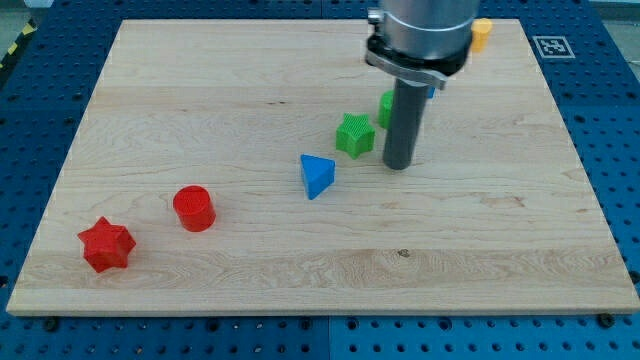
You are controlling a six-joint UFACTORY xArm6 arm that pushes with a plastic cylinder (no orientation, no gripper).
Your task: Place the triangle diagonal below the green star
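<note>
The wooden desk (pixel 200 100) lies on a blue pegboard base (pixel 620 120). The arm comes in from the view's top, w/ a grey housing (pixel 420 30) ending in a dark rod (pixel 402 125). The arm has no gripper, so there is nothing to call wide, narrow or holding; only the rod shows. Its lower end, my tip (pixel 399 166), sits on the desk just to the view's right of the green star (pixel 354 134), slightly lower than the star's middle. Whether tip and star touch can't be told; a thin strip of wood seems to show between them.

The blue triangle (pixel 317 176), the task's block, is to the view's lower left of the green star, near it but apart, approx. diagonal below it. It is well clear of the tip, on the star's other side.

A second green block (pixel 385 106) peeks out behind the rod, at the view's upper right of the star; mostly hidden, shape unclear. An orange-yellow block (pixel 482 33) sits at the desk's top edge, partly hidden by the housing, shape unclear.

Far off at the view's lower left: a red cylinder (pixel 194 209) and, left of and below it, a red star (pixel 107 245), near each other but not touching.

A black-and-white marker tag (pixel 552 46) is on the blue base, just right of the desk's top right corner.
</note>
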